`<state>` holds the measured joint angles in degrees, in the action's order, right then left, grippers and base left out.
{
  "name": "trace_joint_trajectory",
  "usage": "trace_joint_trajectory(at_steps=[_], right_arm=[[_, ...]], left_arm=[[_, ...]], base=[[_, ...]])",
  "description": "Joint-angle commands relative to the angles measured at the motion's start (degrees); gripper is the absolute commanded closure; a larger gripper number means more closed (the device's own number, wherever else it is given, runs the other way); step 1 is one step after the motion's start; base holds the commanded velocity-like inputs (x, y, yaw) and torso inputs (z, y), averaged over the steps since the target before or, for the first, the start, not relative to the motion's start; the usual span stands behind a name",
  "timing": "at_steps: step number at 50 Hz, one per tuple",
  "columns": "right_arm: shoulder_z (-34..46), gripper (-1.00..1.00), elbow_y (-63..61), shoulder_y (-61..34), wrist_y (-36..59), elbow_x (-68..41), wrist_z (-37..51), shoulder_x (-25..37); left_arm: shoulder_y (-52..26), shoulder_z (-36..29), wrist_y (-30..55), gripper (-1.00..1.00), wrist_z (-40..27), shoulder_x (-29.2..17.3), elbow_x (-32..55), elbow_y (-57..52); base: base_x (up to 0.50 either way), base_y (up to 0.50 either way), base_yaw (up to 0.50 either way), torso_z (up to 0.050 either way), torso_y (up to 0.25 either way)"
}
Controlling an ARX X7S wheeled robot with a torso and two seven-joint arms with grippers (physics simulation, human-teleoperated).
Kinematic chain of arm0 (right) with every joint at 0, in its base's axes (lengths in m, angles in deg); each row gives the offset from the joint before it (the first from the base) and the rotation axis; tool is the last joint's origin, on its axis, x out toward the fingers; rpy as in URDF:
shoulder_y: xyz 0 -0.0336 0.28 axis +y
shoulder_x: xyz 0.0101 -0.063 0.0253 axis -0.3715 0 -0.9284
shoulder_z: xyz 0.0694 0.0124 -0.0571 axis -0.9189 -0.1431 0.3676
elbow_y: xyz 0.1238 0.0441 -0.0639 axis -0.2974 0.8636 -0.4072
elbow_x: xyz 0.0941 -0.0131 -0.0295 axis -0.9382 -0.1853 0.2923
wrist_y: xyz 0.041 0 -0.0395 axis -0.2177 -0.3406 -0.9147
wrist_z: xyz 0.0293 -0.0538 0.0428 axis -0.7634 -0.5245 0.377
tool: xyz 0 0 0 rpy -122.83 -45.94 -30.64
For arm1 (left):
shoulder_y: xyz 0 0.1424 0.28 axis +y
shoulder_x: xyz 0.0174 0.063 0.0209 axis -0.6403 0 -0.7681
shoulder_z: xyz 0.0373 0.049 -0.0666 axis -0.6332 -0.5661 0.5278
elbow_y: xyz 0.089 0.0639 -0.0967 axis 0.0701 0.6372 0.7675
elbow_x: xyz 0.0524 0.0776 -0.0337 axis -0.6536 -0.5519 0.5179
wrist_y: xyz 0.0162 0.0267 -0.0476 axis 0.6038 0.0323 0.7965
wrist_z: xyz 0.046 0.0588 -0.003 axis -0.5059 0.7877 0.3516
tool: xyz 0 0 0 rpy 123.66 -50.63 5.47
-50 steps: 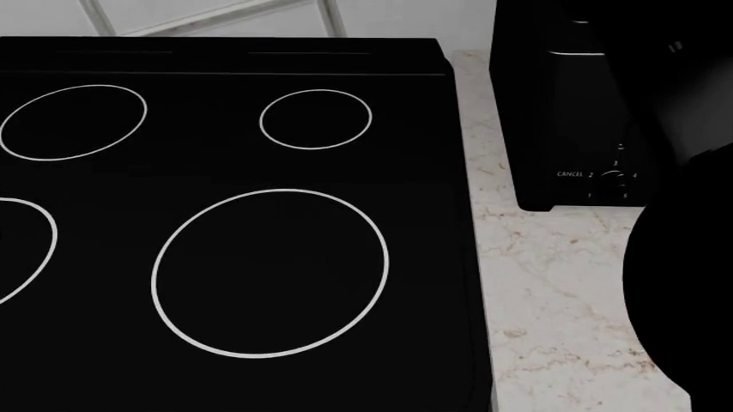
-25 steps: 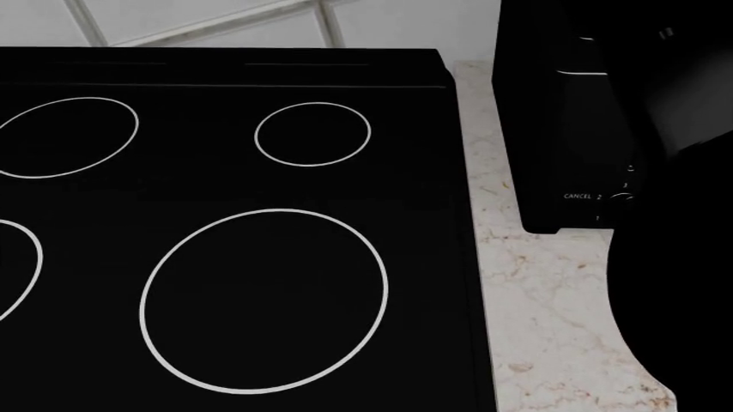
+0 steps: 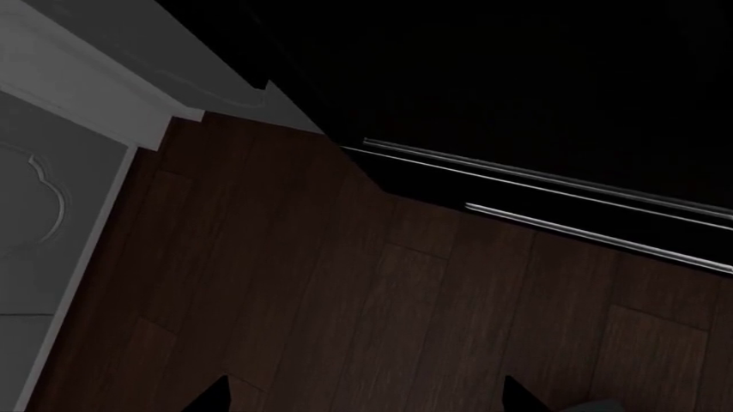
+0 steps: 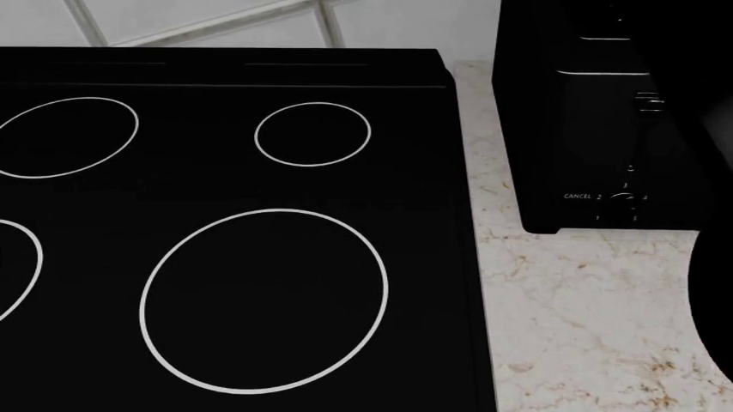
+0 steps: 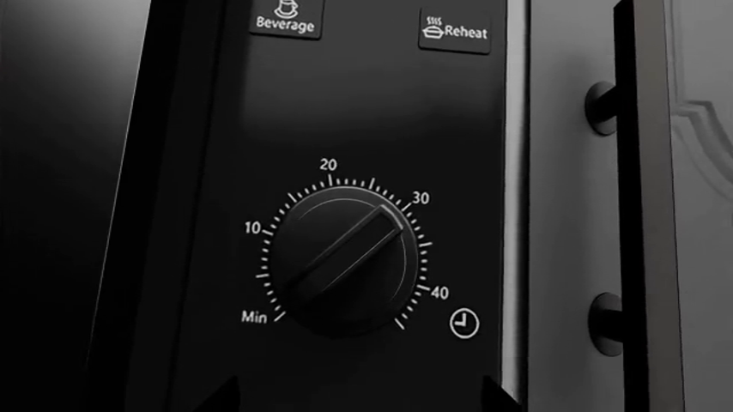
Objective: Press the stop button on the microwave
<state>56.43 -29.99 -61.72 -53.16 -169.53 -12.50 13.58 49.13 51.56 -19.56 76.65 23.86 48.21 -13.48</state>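
Observation:
The microwave's black control panel (image 5: 343, 112) fills the right wrist view. It shows a round timer dial (image 5: 342, 260) marked Min to 40, with a Beverage button (image 5: 285, 17) and a Reheat button (image 5: 455, 33) beyond it. No stop button shows in any view. My right gripper (image 5: 360, 399) is open, close in front of the panel just past the dial, and only its dark fingertips (image 5: 230, 396) show. The left gripper (image 3: 364, 399) is open over dark wooden floor, holding nothing. The microwave is out of the head view.
The head view looks down on a black glass cooktop (image 4: 229, 223) with white burner rings. A black toaster (image 4: 596, 129) with a CANCEL label stands on the marble counter (image 4: 561, 318) to its right. A dark rounded shape (image 4: 716, 318) cuts in at the right edge.
The head view first shifted so the cooktop slid down in frame. The dark shape at the right has drawn back toward the edge, uncovering the toaster's front and more counter.

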Motion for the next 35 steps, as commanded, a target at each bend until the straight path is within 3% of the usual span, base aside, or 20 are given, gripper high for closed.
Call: trace_joint_trajectory(at_steps=[1, 5, 6, 20, 35], right_arm=[[-0.03, -1.0, -6.32, 1.34, 1.72, -0.11, 2.95, 3.14], [-0.15, -1.0, -7.92, 1.34, 2.02, -0.03, 4.01, 3.96], [-0.67, 1.0, -9.44, 1.53, 1.97, -0.5, 4.38, 4.82], [-2.95, 1.0, -25.2, 1.77, 4.12, -3.22, 13.08, 12.39], [-2.9, 1.0, -28.26, 4.97, 5.55, -4.26, 15.62, 14.12]], left_arm=[[0.0, 0.0, 0.0, -1.0, 0.0, 0.0, 0.0, 0.01], [0.0, 0.0, 0.0, -1.0, 0.0, 0.0, 0.0, 0.01], [0.0, 0.0, 0.0, -1.0, 0.0, 0.0, 0.0, 0.01], [0.0, 0.0, 0.0, -1.0, 0.0, 0.0, 0.0, 0.01], [0.0, 0.0, 0.0, -1.0, 0.0, 0.0, 0.0, 0.01]], base=[[0.0, 0.0, 0.0, 0.0, 0.0], [0.0, 0.0, 0.0, 0.0, 0.0], [0.0, 0.0, 0.0, 0.0, 0.0], [0.0, 0.0, 0.0, 0.0, 0.0], [0.0, 0.0, 0.0, 0.0, 0.0]])
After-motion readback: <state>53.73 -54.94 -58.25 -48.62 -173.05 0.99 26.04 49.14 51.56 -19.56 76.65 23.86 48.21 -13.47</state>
